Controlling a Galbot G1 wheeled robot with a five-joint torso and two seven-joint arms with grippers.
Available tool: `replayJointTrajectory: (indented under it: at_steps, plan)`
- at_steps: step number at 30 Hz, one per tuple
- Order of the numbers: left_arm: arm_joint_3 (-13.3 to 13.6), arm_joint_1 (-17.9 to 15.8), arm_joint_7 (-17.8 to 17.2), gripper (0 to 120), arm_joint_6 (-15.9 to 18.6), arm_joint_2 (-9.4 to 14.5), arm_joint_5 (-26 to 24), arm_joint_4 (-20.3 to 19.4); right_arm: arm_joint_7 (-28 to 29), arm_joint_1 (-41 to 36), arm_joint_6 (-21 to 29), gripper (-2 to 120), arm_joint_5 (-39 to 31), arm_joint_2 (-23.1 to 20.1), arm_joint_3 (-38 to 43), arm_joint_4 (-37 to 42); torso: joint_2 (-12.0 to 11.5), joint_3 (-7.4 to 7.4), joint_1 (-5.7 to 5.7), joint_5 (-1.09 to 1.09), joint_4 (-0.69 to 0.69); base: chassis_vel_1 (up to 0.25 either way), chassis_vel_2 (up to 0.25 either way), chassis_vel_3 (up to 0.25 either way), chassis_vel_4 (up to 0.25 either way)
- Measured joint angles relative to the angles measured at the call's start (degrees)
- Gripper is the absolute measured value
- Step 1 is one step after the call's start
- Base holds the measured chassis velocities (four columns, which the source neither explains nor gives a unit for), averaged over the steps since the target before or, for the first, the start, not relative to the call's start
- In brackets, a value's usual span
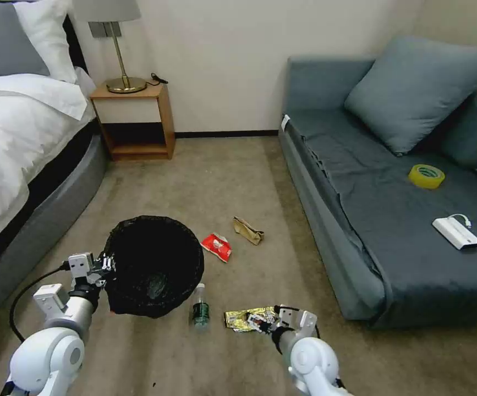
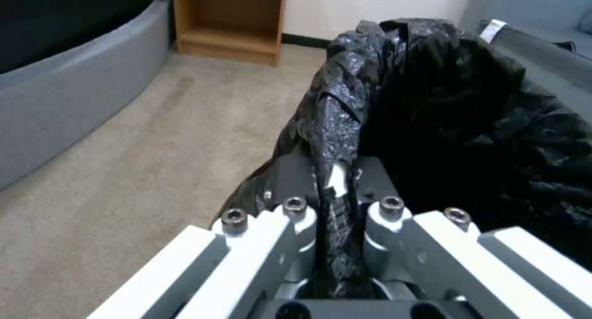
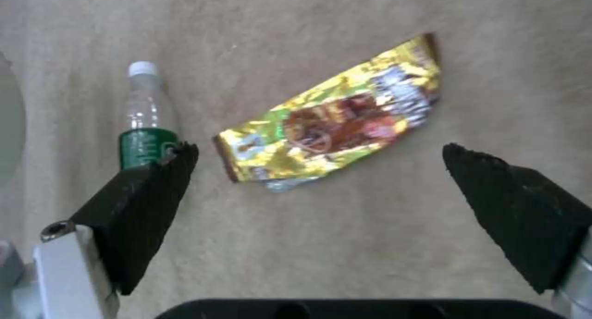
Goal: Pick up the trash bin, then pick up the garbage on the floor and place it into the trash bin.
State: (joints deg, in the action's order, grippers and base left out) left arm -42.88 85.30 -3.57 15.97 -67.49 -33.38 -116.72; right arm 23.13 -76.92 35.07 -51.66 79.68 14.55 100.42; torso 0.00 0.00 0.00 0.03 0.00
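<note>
While the left gripper [image 2: 336, 182] pinches the bin [image 1: 154, 264] rim, the right gripper [image 3: 321, 159] hangs above the gold wrapper [image 3: 336, 120], jaws spread wide.

White rounded arms, black cable, seemingly black-padded right claw [image 3: 321, 155].

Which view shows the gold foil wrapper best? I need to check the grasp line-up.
The right wrist view: the gold foil wrapper lies flat between the open right end effector fingers. The head view shows it small, partly behind that end effector.
</note>
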Motion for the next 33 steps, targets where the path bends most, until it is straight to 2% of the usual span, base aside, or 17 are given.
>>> replayJointTrajectory:
  at_steps: [6,11,18,33]
  plan:
    - [1.1,-1.1,0.1,5,0.2,0.3,-0.1,0.5,0.0,0.8,0.5,100,-2.5,-5.2,-1.8,0.1,0.0,0.0,0.0,-0.01,-0.01,0.0,0.0,0.0,0.0]
    - [1.5,-1.8,-0.1,5,0.6,0.6,-0.1,0.5,-0.6,3.0,1.2,100,-4.7,-7.5,-4.7,-1.5,0.0,0.0,0.0,-0.02,-0.01,0.0,0.0,0.0,0.0]
    - [0.2,-2.1,0.1,5,0.7,1.2,-0.8,1.2,-1.9,6.9,2.0,100,-6.0,-7.7,-7.3,-6.1,0.0,0.0,0.0,-0.03,0.0,0.0,0.0,0.0,0.0]
    - [0.0,-3.0,0.5,5,0.9,2.0,-1.9,1.6,-3.5,12.3,1.9,100,-5.7,-7.2,-9.9,-13.1,0.0,0.0,0.0,-0.03,0.0,0.0,0.0,0.0,0.0]
